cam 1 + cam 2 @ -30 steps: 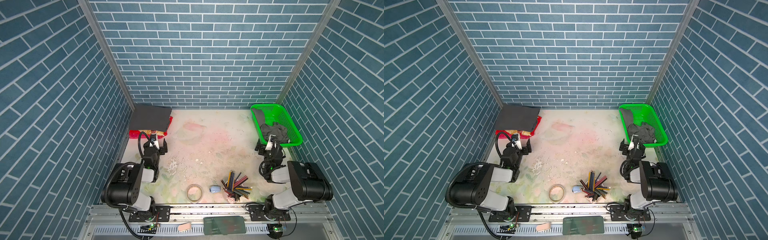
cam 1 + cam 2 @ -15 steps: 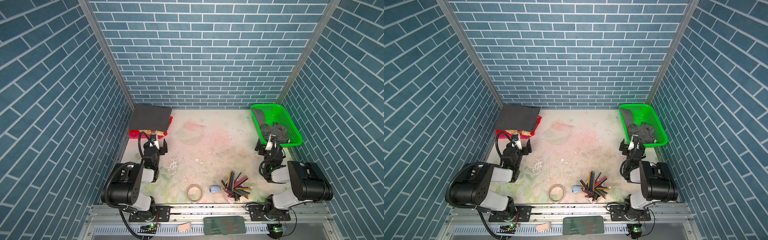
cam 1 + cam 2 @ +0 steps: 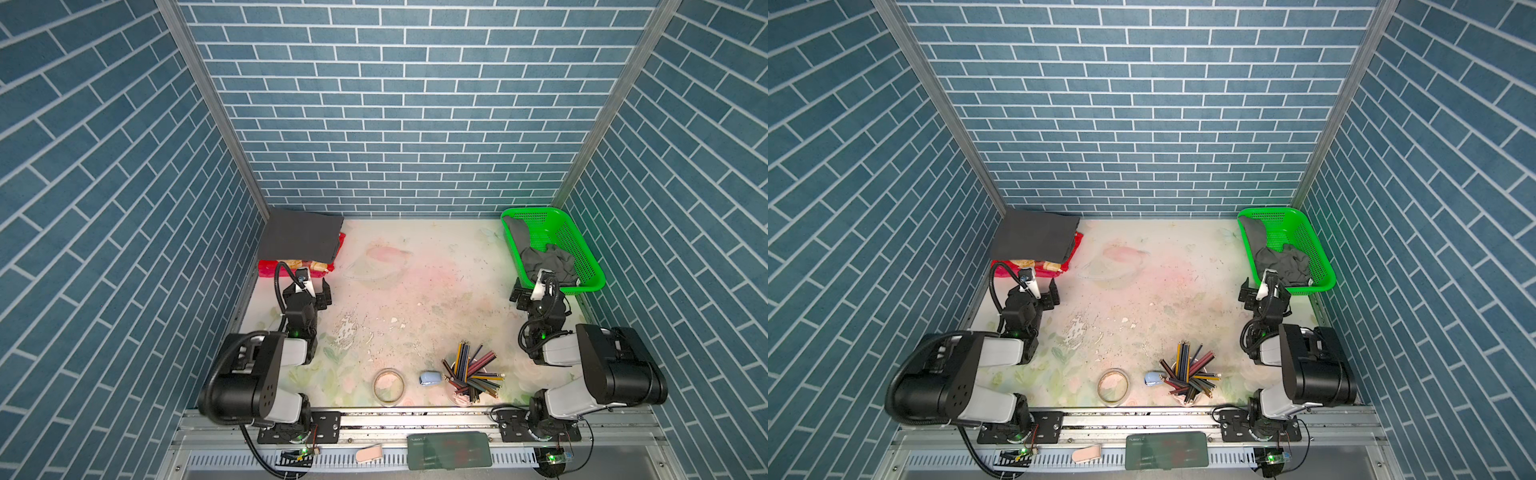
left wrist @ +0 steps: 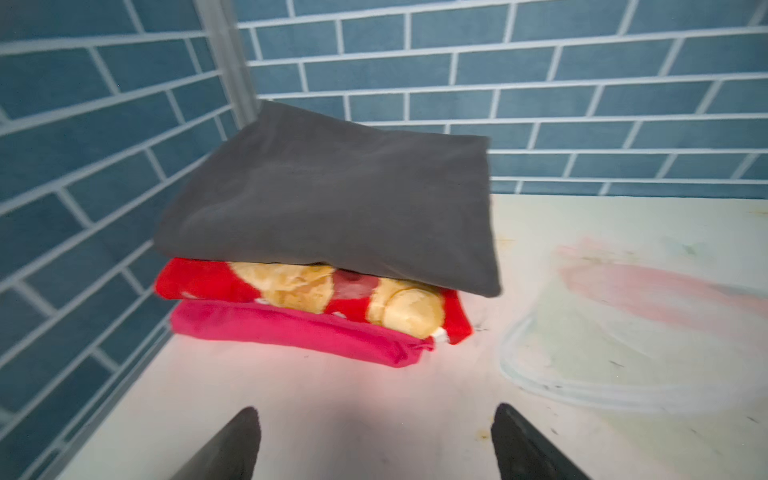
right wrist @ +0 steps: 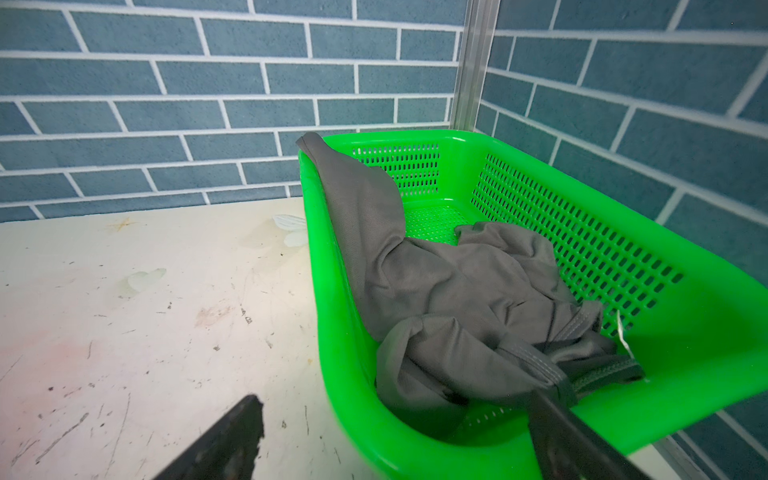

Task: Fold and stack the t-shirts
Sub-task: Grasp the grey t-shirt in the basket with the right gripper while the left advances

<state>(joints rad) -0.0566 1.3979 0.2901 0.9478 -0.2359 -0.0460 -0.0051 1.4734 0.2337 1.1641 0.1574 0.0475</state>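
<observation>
Charcoal t-shirt (image 3: 299, 235), folded, atop red and pink cloths (image 4: 199, 282), far-left corner; grey t-shirt (image 3: 544, 259), crumpled, in green basket (image 3: 532, 211); left gripper (image 4: 374, 415), right gripper (image 5: 395, 415): jaws spread, empty

Mostly hidden under the folded charcoal t-shirt (image 4: 332, 199): the red printed cloth (image 4: 199, 282) and the pink cloth (image 4: 291, 332). Print too blurry to tell. Partly hidden behind the green basket (image 5: 345, 332) wall: the crumpled grey t-shirt (image 5: 457, 291). Cut off at the picture edges: left gripper (image 4: 374, 415) and right gripper (image 5: 395, 399), only finger ends showing.

Matt cloth t-shirts (image 4: 332, 199) (soft); glossy plastic basket (image 5: 685, 332).
</observation>
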